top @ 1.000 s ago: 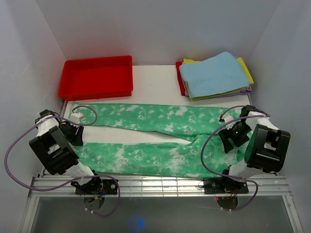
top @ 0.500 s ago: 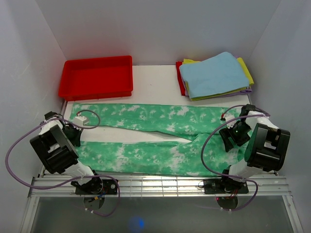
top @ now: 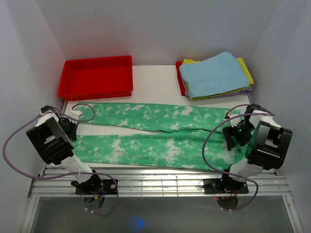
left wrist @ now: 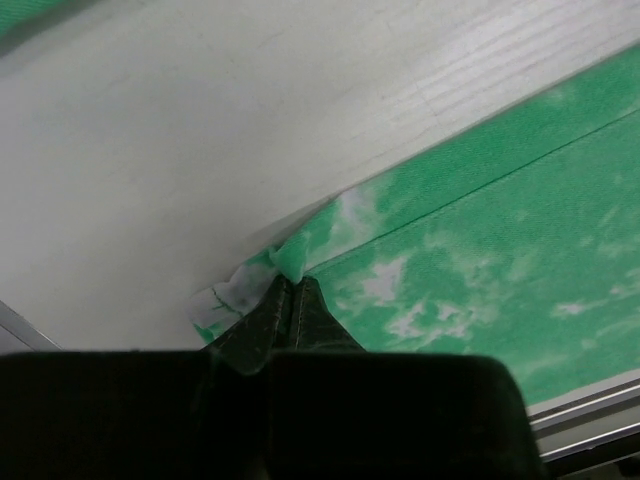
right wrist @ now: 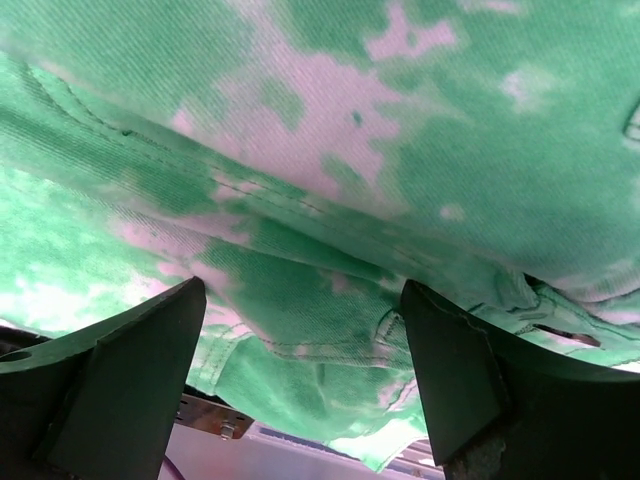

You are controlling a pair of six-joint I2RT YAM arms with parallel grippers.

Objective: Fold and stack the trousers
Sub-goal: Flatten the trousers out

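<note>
The trousers (top: 155,131) lie flat across the table, green with white blotches. Both legs run to the left and the waist is at the right. My left gripper (top: 69,131) sits at the left end of the near leg. In the left wrist view its jaws (left wrist: 291,292) are shut on a small pinch of the hem corner of the trousers (left wrist: 480,230). My right gripper (top: 230,137) hovers at the waist end. In the right wrist view it (right wrist: 300,345) is open, with the rumpled waistband of the trousers (right wrist: 330,180) spanning the gap between its fingers (right wrist: 135,350).
A red tray (top: 95,76) stands at the back left. At the back right lies a stack of folded cloths (top: 214,74), light blue on top with yellow, red and purple edges under it. A metal rail (top: 155,184) runs along the near table edge between the arm bases.
My left gripper has shut on the near leg's hem corner and drawn it left. The near leg now lies straighter and closer to the far leg. The right gripper stays open at the waist.
</note>
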